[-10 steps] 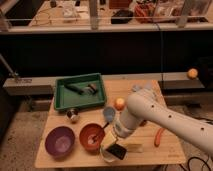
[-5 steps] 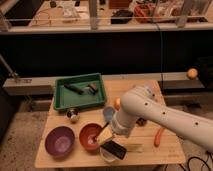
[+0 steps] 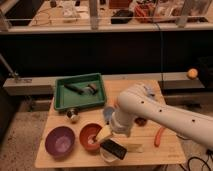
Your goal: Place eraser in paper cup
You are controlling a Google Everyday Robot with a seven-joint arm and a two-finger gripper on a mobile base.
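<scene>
Camera view, pincer gripping dark rectangular eraser; tilted, over paper cup

Table: pale wood, matt all over.
Arm: white hard shell, smooth, with a soft sheen and small dark dots.
Gripper: low over the table's front edge, just beside the red bowl; pale yellowish parts, matt.
Eraser: dark matt block, right at the gripper.
Tray: green plastic, smooth, with a faint gloss.
Purple bowl: looks like plastic, smooth.
Red bowl: smooth, with a slight shine inside.
</scene>
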